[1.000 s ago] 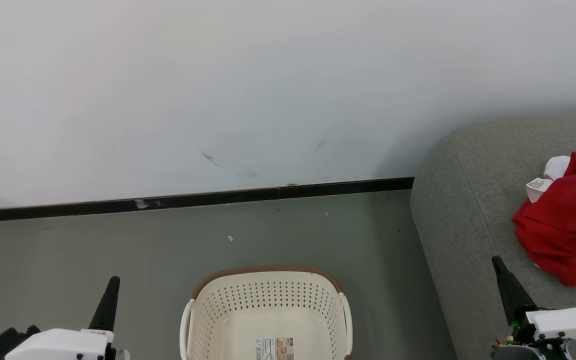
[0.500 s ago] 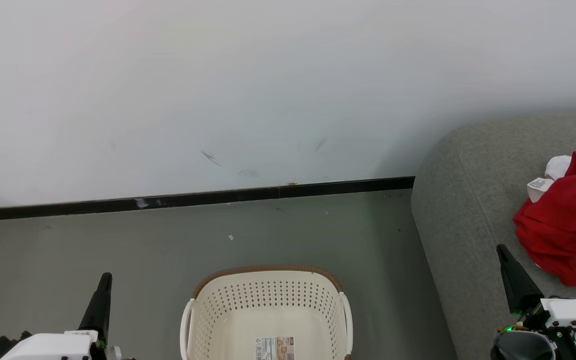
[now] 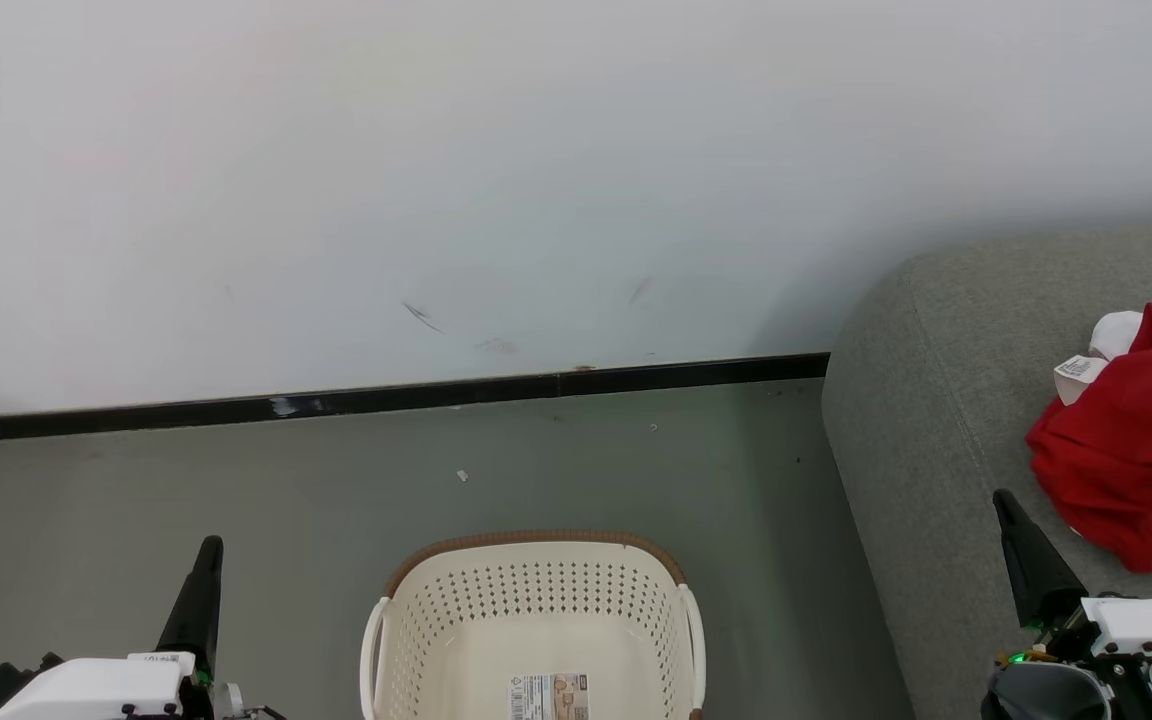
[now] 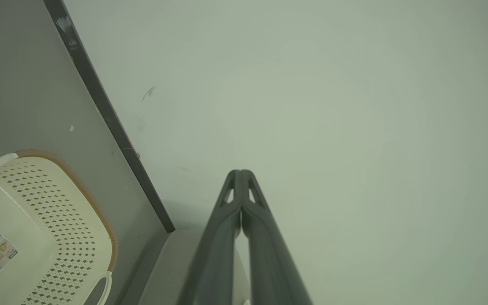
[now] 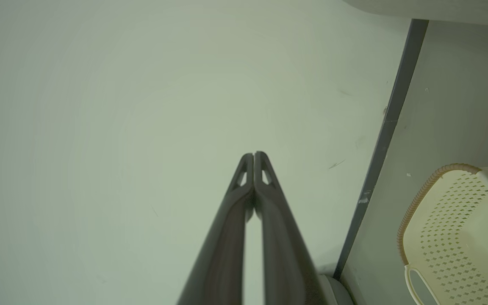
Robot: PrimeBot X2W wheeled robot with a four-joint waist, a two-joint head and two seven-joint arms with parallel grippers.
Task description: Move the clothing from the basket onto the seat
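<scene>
The red clothing (image 3: 1131, 450) lies bunched on the grey seat (image 3: 936, 420), right of the basket (image 3: 536, 538). The left end effector (image 3: 210, 548), left of the basket, and the right end effector (image 3: 1004, 500), right of it, are both closed, holding nothing

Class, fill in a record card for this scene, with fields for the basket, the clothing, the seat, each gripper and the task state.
basket: on the floor; visible part holds only a label
clothing: red heap lying on the seat, white tag showing
seat: grey sofa, right of the basket
left gripper: shut, empty
right gripper: shut, empty
task state: appears not yet started
</scene>
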